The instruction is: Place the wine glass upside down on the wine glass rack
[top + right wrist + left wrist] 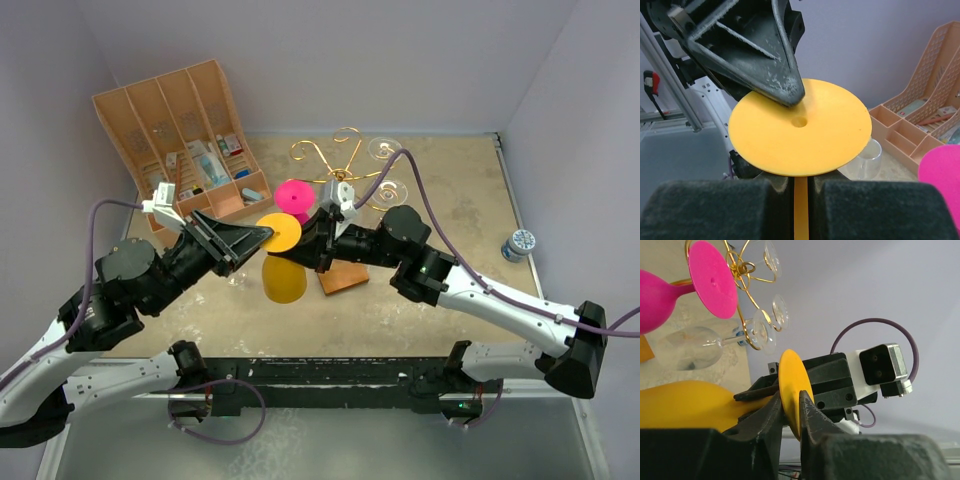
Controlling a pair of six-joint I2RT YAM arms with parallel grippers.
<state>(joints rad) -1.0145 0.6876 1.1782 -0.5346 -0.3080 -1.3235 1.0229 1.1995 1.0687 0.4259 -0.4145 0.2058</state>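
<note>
Left gripper (790, 407) pinches the foot of the inverted yellow plastic wine glass (284, 281); right gripper (800, 192) grips its stem, near the gold wire scroll-armed rack (343, 279). Uncoordinated pulls may twist it loose.

The yellow wine glass (284, 280) looks like smooth, dull plastic, and so does the pink glass (295, 195) at upper centre. The rack (330, 155) is shiny gold wire on a brown wooden base (343, 280). The clear glass (690, 347) gleams. The counter (460, 230) looks speckled and rough. The left gripper (790, 410) is dull, scratched black.
</note>
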